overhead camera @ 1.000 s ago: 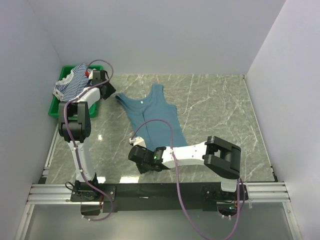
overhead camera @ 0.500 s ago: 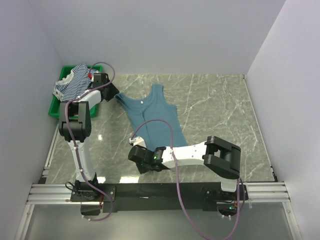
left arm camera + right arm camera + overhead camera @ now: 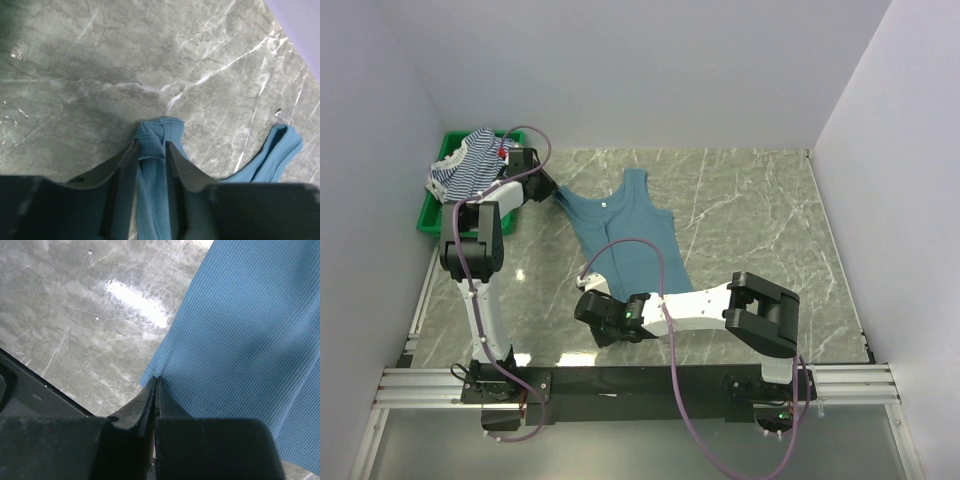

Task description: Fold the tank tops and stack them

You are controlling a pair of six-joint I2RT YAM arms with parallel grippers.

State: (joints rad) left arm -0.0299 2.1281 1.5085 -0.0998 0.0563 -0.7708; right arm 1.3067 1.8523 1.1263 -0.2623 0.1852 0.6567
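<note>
Since a second ago the left gripper (image 3: 537, 186) has come away from the bin (image 3: 432, 218) and down onto the top (image 3: 630, 235), while the right gripper (image 3: 590, 303) has hardly stirred. The left jaws stand partly closed on the bunched strap (image 3: 151, 136), a finger on each side, still closing, so the cloth is not yet held. The other strap (image 3: 281, 144) lies loose on the table (image 3: 100, 60), off to this gripper's right. The right gripper is fully shut, with the hem corner (image 3: 153, 374) nipped at its very tips and the top spreading out flat ahead of it. With only the hem end of one long edge gripped, the left jaws must finish closing on the strap before the fold can start. Then raise both grippers together, keep that edge just taut, and carry it over to the far edge. Avoid any jerk, since the thin bite on the hem could slip
</note>
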